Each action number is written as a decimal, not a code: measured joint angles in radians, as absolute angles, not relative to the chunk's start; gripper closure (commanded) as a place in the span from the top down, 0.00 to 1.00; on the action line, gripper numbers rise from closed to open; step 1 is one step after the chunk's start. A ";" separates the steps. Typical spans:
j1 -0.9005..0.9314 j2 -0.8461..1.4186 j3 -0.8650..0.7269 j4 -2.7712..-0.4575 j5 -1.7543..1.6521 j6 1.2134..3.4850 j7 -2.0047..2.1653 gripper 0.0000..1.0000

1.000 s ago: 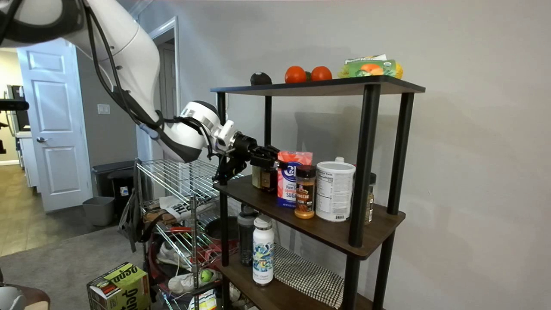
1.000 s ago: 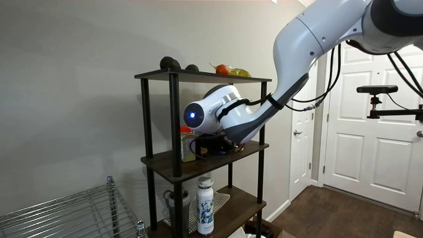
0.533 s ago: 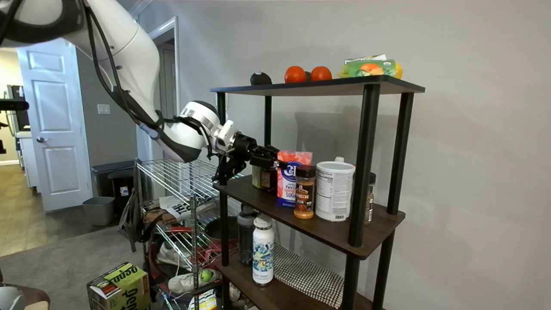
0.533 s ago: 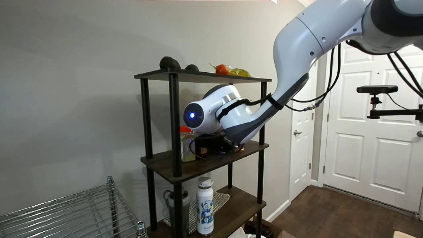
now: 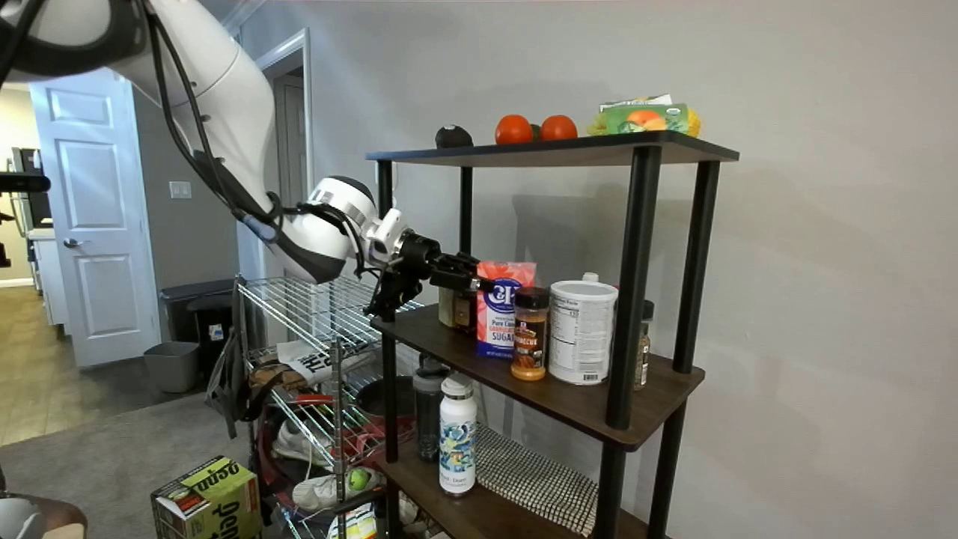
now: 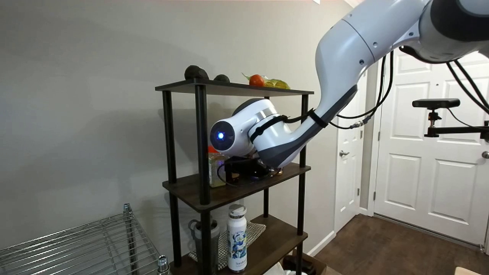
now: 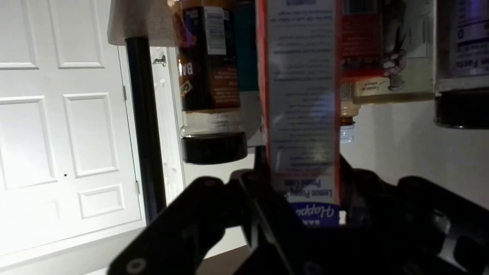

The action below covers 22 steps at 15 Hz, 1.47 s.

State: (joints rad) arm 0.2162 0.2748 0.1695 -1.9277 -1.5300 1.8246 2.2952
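My gripper [image 5: 485, 277] reaches in over the middle shelf [image 5: 430, 333] from its open end. It is shut on a pink, white and blue sugar box [image 5: 496, 322], with one finger on each broad face. In the wrist view the picture is upside down, and the box [image 7: 301, 95] stands between the dark fingers of my gripper [image 7: 302, 164]. The box is upright; I cannot tell whether its base touches the shelf. An orange barbecue spice bottle [image 5: 530, 337] stands close beside it, also in the wrist view [image 7: 212, 76]. The gripper is mostly hidden behind the wrist in an exterior view.
A white canister [image 5: 584, 333] stands past the spice bottle, and a dark bottle [image 5: 465, 311] behind the gripper. A red-lidded jar [image 6: 217, 168] is near the shelf's end. Black posts [image 5: 632, 292] and the top shelf [image 5: 554, 153] frame the space. A wire rack [image 5: 299, 299] stands alongside.
In the last half second the gripper and the sugar box moved together slightly toward the left of an exterior view, the box's base a little higher in the picture. Before that, almost no motion.
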 measured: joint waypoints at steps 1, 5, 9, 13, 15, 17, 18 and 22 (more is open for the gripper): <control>0.218 0.275 0.172 -1.930 -1.535 1.825 2.293 0.13; 0.226 0.275 0.178 -1.934 -1.544 1.823 2.287 0.13; 0.230 0.269 0.188 -1.942 -1.545 1.818 2.287 0.13; 0.243 0.258 0.198 -1.963 -1.545 1.798 2.287 0.13; 0.251 0.250 0.204 -1.977 -1.545 1.787 2.287 0.13; 0.255 0.239 0.211 -1.993 -1.545 1.782 2.287 0.13; 0.256 0.233 0.216 -2.002 -1.545 1.782 2.287 0.13; 0.263 0.203 0.234 -2.043 -1.545 1.782 2.290 0.13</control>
